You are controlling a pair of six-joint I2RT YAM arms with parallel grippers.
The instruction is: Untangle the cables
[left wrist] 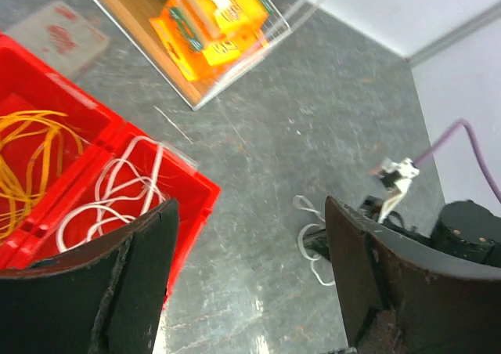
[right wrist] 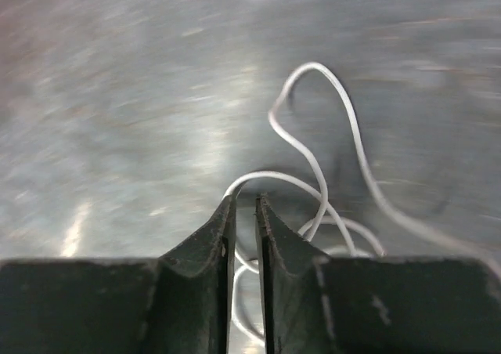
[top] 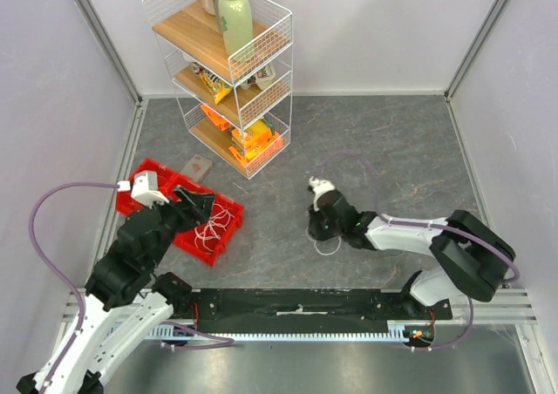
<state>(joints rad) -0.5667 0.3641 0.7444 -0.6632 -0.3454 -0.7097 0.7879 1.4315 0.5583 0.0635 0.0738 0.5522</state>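
Note:
A white cable point(top: 329, 246) lies looped on the grey table at centre right; it also shows in the left wrist view point(left wrist: 307, 236). My right gripper point(top: 316, 230) is low on it. In the right wrist view the gripper point(right wrist: 244, 199) is closed to a narrow slit, with a strand of the white cable point(right wrist: 315, 64) crossing between the jaws. My left gripper point(top: 199, 207) hangs open and empty point(left wrist: 250, 205) over the right end of a red bin point(top: 237, 211). The bin point(left wrist: 192, 213) holds an orange cable point(left wrist: 35, 158) and a white cable point(left wrist: 117, 197) in separate compartments.
A white wire shelf rack point(top: 235, 71) with a bottle point(top: 234, 15) and orange snack packets point(top: 253, 141) stands at the back left. A flat card point(top: 199, 166) lies behind the bin. Pale walls enclose the table on three sides.

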